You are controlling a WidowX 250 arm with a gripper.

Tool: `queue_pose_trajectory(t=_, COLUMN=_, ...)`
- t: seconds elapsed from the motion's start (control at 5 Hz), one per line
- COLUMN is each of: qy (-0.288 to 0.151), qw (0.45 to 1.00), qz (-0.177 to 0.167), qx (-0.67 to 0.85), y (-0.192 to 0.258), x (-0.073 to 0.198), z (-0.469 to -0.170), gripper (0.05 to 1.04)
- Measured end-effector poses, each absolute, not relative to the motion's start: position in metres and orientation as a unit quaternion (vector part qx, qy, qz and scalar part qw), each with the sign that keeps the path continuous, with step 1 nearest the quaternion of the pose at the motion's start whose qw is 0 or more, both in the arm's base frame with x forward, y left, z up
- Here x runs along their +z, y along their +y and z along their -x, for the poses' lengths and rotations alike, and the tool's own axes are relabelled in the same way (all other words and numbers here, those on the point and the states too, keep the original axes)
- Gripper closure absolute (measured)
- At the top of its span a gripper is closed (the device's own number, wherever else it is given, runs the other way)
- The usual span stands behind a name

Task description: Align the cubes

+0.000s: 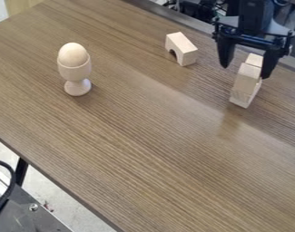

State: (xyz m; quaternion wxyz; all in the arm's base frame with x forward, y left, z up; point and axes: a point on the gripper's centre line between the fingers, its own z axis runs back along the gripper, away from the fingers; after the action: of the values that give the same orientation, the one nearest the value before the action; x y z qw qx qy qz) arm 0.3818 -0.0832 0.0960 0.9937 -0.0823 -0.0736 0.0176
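At the upper right, my gripper hangs with its fingers apart on either side of the pale wooden cubes. These cubes stand close together, with one end of the group between the fingers. A smaller top face shows at that end, slightly out of line with the others. The finger at the picture's right overlaps the edge of the cube there, while a gap shows beside the finger at the picture's left. Whether the cubes are stacked or side by side I cannot tell for certain.
A wooden arch block lies left of the gripper. Farther left, a wooden egg sits in an egg cup. The brown table has its near edge running diagonally at the lower left.
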Motion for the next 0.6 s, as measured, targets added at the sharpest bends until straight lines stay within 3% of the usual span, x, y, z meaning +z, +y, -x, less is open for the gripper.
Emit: queue_pose_trajectory(t=0.6, qy=-0.062, qw=0.995, qz=0.080, qx=0.015, y=-0.0863, x=0.0790, z=-0.3944, gripper=0.085)
